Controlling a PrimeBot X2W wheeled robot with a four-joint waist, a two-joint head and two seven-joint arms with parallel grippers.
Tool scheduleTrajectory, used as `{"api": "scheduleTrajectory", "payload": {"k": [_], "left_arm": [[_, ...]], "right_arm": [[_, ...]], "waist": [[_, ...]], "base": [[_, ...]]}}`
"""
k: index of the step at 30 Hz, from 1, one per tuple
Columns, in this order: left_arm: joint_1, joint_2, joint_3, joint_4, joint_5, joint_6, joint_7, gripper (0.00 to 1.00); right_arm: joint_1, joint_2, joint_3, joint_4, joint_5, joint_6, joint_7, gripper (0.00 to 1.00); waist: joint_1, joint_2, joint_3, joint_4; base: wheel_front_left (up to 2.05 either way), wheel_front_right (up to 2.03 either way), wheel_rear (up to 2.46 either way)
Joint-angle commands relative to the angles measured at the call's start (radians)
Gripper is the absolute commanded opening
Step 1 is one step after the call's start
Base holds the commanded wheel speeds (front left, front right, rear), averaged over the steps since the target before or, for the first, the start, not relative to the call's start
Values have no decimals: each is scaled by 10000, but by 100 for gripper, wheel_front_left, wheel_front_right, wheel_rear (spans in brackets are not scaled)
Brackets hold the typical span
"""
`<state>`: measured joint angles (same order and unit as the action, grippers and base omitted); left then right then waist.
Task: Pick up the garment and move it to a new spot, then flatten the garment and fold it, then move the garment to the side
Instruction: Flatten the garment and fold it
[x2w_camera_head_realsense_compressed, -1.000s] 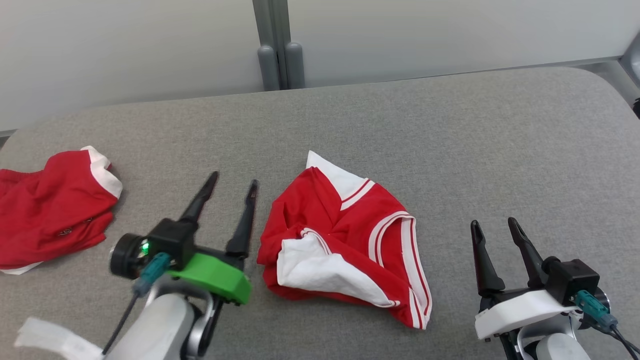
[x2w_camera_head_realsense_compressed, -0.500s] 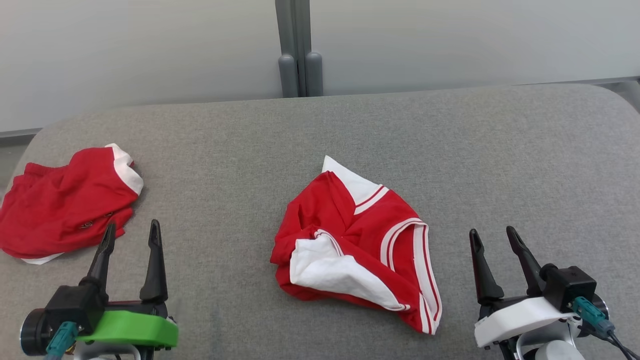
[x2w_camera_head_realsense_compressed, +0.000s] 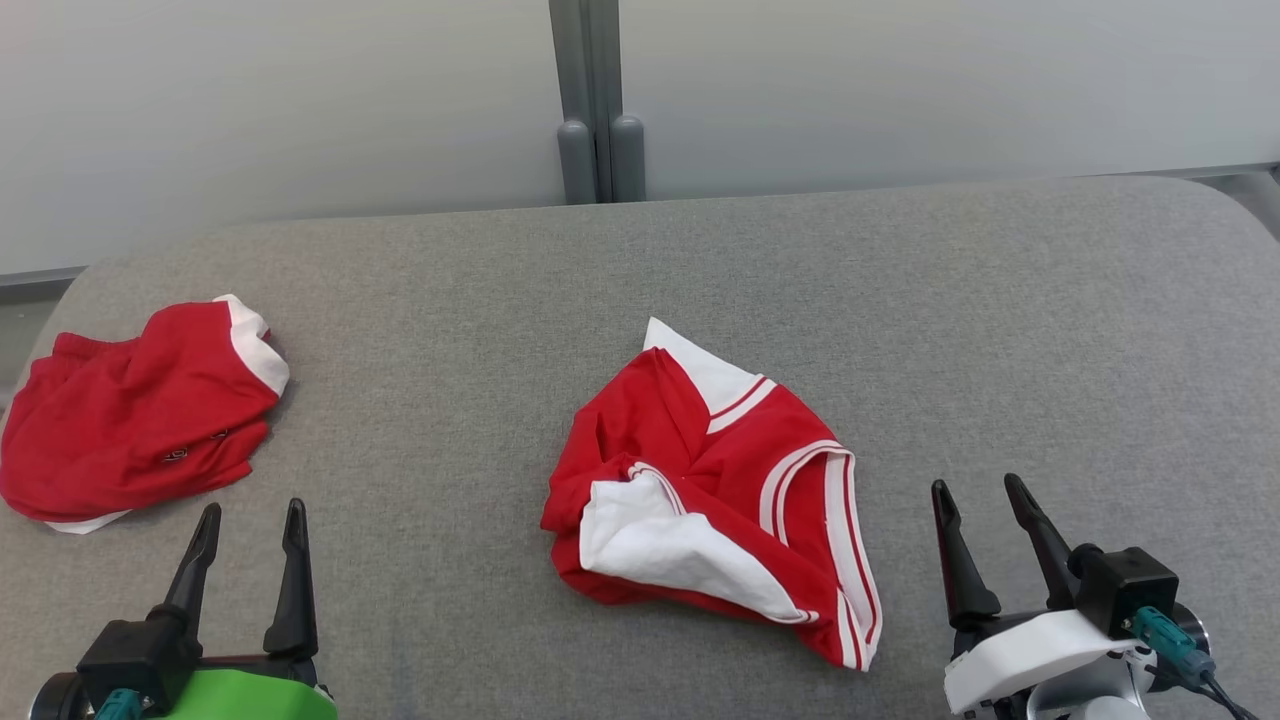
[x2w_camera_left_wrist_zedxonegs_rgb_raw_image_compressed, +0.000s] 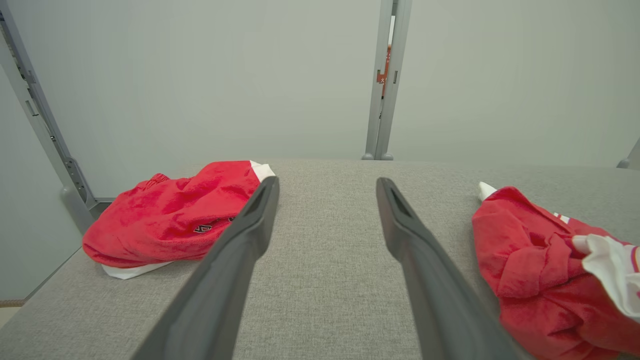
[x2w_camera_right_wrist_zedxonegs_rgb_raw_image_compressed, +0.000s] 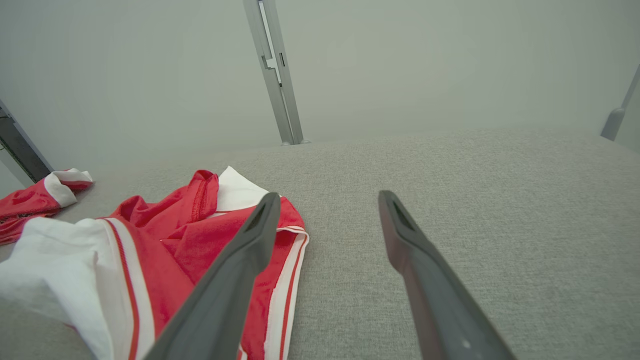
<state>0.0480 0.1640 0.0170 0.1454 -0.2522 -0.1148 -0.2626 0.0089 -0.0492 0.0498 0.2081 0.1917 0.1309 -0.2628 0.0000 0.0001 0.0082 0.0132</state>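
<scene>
Grey fabric tabletop (x2w_camera_head_realsense_compressed: 700, 250) carries the crumpled red garment with white trim (x2w_camera_head_realsense_compressed: 700, 480) at its middle, long axis running from the far white corner toward my near right. It lies untouched between the right gripper (x2w_camera_head_realsense_compressed: 975, 484), near its striped edge, and the left gripper (x2w_camera_head_realsense_compressed: 252, 508), well apart and closer to a second red bundle (x2w_camera_head_realsense_compressed: 140, 430). Both pairs of fingers stand wide and empty.

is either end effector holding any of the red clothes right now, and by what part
Nothing is held. The left end effector and right end effector are open above the table, apart from both garments.
</scene>
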Motion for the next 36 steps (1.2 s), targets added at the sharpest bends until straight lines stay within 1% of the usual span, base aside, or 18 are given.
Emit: {"api": "scheduleTrajectory", "payload": {"k": [1,6,11,16,27,33,36], "left_arm": [[35,-50,85,66,83,-71,-31,100],[-131,-184,172,119,213,-147,-31,100],[-299,-318,136,146,333,-165,-31,100],[-489,-337,-21,138,319,-175,-31,100],[-988,-436,-456,188,253,-177,-32,100],[-1231,-547,-737,276,215,-168,-32,100],[-1313,-584,-807,320,198,-169,-32,100]], "right_arm": [[77,-21,51,73,60,-3,-30,100],[-69,-49,331,410,53,-3,-30,100],[-472,-248,828,1129,65,-3,-19,100],[-1231,-443,1215,2032,152,-3,-4,100],[-3887,-897,1672,4642,225,-3,-14,100],[-4842,-1065,1886,6287,400,-5,-19,100],[-5120,-1027,2057,7079,582,-3,-21,100]], "waist": [[0,-1,2,20],[0,-1,13,103],[0,-1,99,208],[0,-1,278,369],[0,-1,848,957],[0,-1,1124,1352],[0,-1,1224,1505]], "base": [[0,0,0],[0,0,0],[0,0,0],[0,0,0],[0,0,0],[0,0,0],[0,0,0]]}}
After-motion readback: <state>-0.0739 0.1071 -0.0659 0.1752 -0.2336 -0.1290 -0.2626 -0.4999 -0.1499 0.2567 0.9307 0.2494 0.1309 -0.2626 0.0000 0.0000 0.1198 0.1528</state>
